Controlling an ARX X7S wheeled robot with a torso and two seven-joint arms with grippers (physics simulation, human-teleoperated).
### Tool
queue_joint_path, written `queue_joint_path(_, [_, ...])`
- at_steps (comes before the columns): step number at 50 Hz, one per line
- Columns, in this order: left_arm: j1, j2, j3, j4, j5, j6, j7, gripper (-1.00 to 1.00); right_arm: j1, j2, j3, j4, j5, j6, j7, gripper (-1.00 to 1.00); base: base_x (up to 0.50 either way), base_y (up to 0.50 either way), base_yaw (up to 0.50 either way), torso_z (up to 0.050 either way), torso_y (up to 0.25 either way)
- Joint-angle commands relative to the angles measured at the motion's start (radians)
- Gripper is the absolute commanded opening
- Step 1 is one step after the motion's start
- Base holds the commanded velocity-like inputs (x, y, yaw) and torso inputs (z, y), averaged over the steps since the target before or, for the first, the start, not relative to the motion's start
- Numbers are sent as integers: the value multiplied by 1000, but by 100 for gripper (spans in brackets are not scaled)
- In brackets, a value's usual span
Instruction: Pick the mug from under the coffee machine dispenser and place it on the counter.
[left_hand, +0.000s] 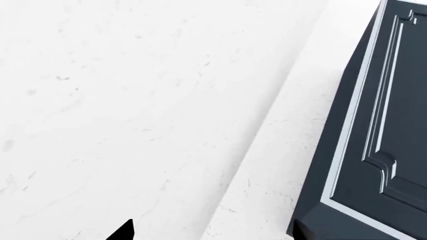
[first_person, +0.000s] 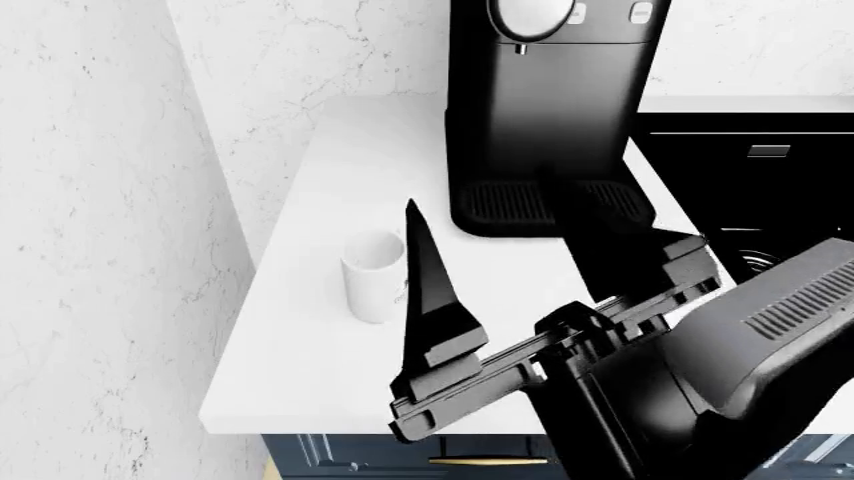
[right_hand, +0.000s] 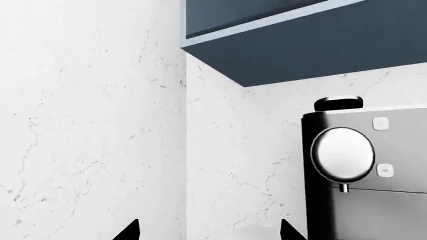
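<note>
Mug (first_person: 374, 276) stood upright on tabletop (first_person: 320, 180), left of coffee machine (first_person: 547, 110), apparently already placed. Right end effector (first_person: 547, 285) open, empty, just beside mug. Left end effector state unclear.

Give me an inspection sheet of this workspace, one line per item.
Surface: white counter, bare around the mug.
Job's things: mug upright on the counter, left of the coffee machine, clear of its drip tray.
Clutter: nothing seen.
Grippers: right gripper open, fingers spread above the counter, holding nothing; one finger overlaps the mug in the head view, contact unclear. Left gripper barely shows, state unclear.
Cables: nothing seen.
Surroundings: marbled wall, blue cabinets above and below, dark unit right of the machine.
</note>
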Motion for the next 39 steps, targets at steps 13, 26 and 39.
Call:
queue_joint_path(13, [-1, -38, 11, 10, 15, 3, -31, 100, 312, 50, -329, -68, -108, -100, 307, 100, 0, 0, 0, 0, 0])
queue_joint_path(26, [18, -63, 6, 13, 34, 21, -51, 100, 569, 20, -641, -67, -169, -232, 473, 100, 0, 0, 0, 0, 0])
queue_joint_path(39, [16, -101, 28, 15, 59, 33, -74, 100, 617, 11, -677, -68, -188, -243, 490, 100, 0, 0, 0, 0, 0])
